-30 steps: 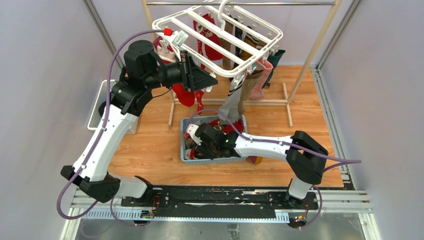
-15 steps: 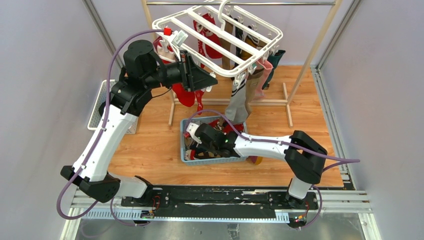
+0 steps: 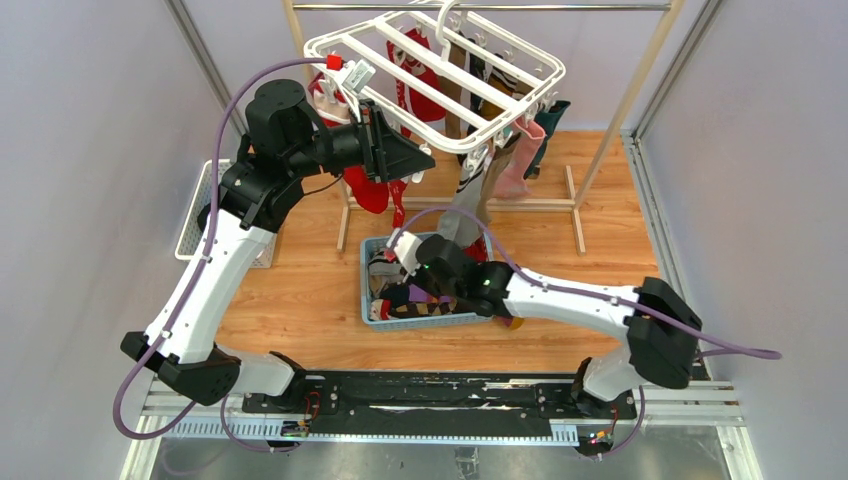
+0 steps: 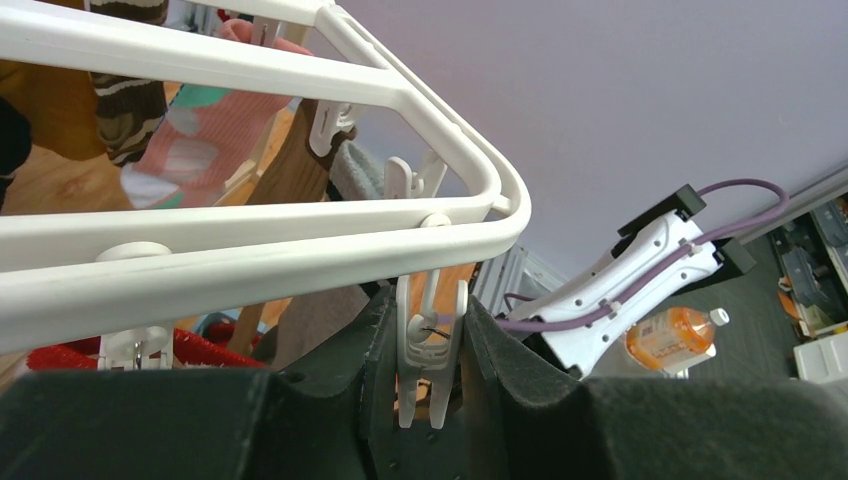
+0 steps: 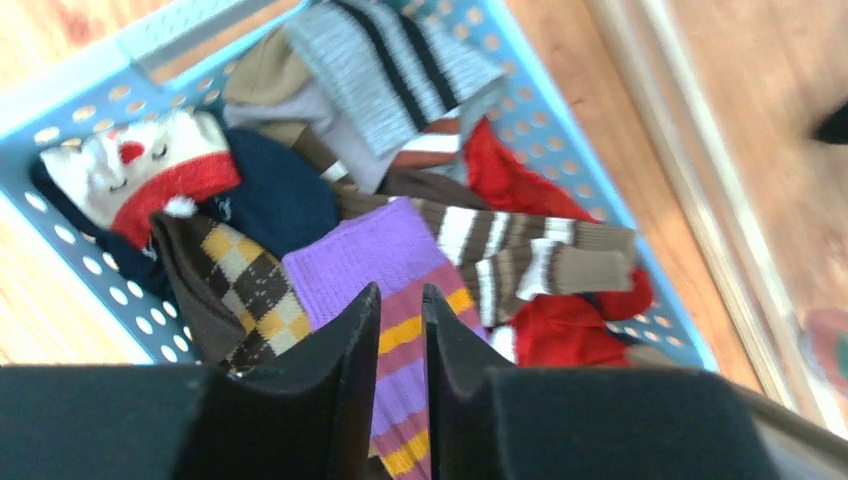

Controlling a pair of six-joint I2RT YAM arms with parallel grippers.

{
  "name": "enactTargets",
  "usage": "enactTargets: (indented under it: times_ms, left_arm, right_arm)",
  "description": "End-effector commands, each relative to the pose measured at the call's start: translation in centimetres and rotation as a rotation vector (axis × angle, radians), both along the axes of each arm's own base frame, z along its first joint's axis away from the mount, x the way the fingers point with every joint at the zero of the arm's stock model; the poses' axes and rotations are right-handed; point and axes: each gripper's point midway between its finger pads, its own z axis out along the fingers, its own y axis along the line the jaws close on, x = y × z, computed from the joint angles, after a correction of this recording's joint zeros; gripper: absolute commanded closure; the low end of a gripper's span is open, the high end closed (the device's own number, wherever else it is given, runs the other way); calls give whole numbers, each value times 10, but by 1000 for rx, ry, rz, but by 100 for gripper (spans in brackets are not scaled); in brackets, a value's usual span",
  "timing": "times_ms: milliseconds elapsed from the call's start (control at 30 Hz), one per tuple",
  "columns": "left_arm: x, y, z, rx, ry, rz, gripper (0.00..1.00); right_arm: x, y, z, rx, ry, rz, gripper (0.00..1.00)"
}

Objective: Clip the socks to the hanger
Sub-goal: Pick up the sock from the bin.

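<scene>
Several socks (image 3: 415, 90) hang on the hanger (image 4: 250, 235); more fill the basket (image 5: 75, 270). Left pincer (image 4: 432, 335) closes on a clip (image 4: 430, 375); right pincer (image 5: 400, 330), nearly closed, hovers empty above a purple striped sock (image 5: 370, 260) in the basket.

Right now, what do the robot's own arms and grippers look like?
The left arm and right arm have white shells between bulky black joints, each trailing a looping purple cable. The left gripper and right gripper have matte black wedge-shaped fingers.

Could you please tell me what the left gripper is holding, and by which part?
The left gripper is shut on a white clip hanging from the corner of the hanger, squeezing its lower half from both sides.
</scene>
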Motion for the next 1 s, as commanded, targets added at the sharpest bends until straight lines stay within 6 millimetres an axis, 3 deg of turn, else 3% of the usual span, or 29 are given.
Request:
enactTargets:
  times_ms: [0,233,400,633,733,867,967]
  left_arm:
    - [-7,4,10,-4,-35,-5,100]
    - [-8,4,9,-2,-37,-8,100]
    - [-8,4,8,2,-34,-9,100]
    - [-9,6,9,5,-42,-7,100]
    - [-9,6,10,3,-45,-7,100]
    - [-10,7,9,8,-45,-6,100]
    - [-10,7,10,7,-50,-4,100]
  right_arm:
    - [-23,1,-54,-146,171,113,72]
    - [-25,2,-81,-216,209,138,53]
    - [-15,3,-93,-257,181,117,51]
    - [-1,8,-99,-275,146,89,62]
    - [6,7,-99,-270,138,68,77]
    - [17,2,-84,-228,82,10,100]
    - [23,0,-63,-152,41,-26,100]
